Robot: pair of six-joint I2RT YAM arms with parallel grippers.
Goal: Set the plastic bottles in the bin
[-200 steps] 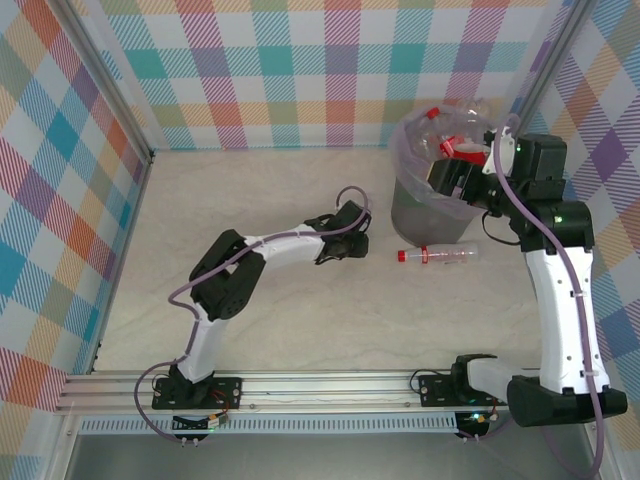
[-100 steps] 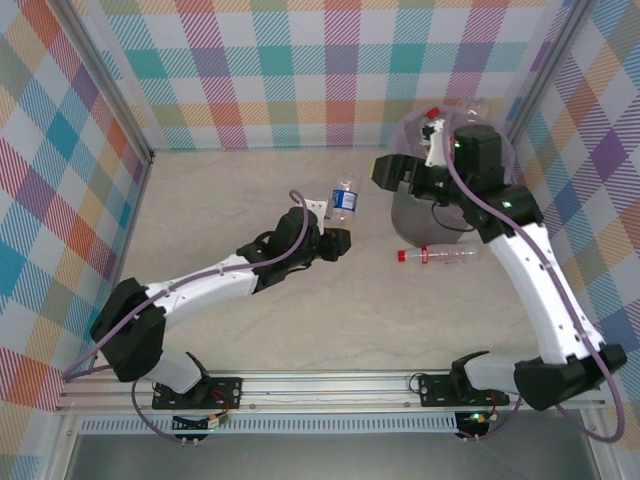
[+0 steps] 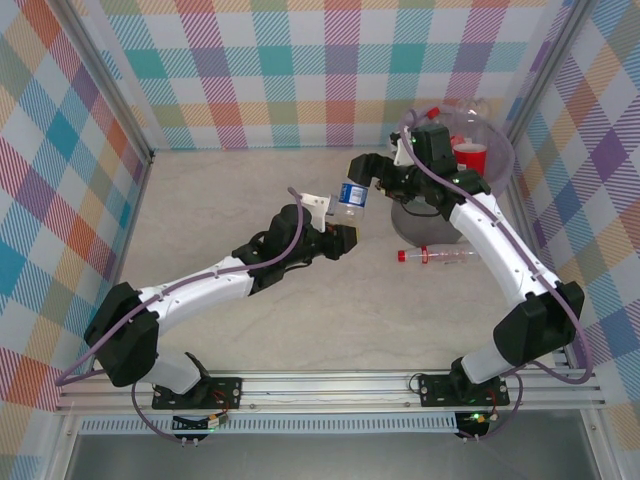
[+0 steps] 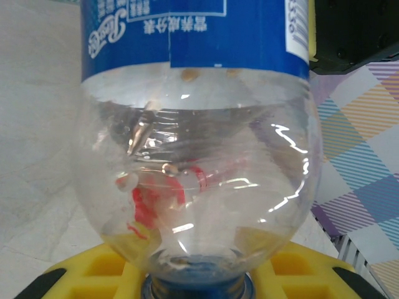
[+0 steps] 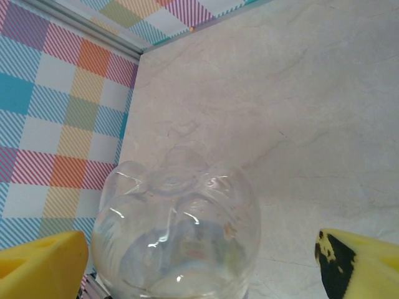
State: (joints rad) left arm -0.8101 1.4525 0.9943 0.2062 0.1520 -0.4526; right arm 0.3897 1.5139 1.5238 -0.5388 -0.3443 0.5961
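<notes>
Surface: the pale, marble-patterned worktop (image 3: 250, 190) is flat and matt, with faint veining visible in the right wrist view (image 5: 299, 93). Pastel checked wall panels (image 3: 300, 70) enclose it at the back and on both sides, joined by grey metal corner posts (image 3: 110, 95). An aluminium rail (image 3: 330, 385) runs along the near edge and carries both of my arm bases.

Left arm: my left gripper (image 3: 344, 226) is pinched on the neck of a clear plastic bottle with a blue label (image 3: 350, 192), holding it above the middle of the worktop. In the left wrist view the bottle (image 4: 193, 187) stands with its cap end down between my yellow pads (image 4: 93, 271).

Right arm: my right gripper (image 3: 366, 170) is spread wide, with 1 yellow pad (image 5: 37, 265) on each side of that bottle's base (image 5: 177, 230). There is a clear gap on the right; I cannot tell whether the left pad touches.

Other items: the round grey bin lined with a lilac plastic bag (image 3: 415, 215) stands at the far right, with red-labelled bottles (image 3: 468, 156) inside. 1 clear plastic bottle with a red cap and red label (image 3: 437, 255) lies on its side on the worktop, just in front of the bin.
</notes>
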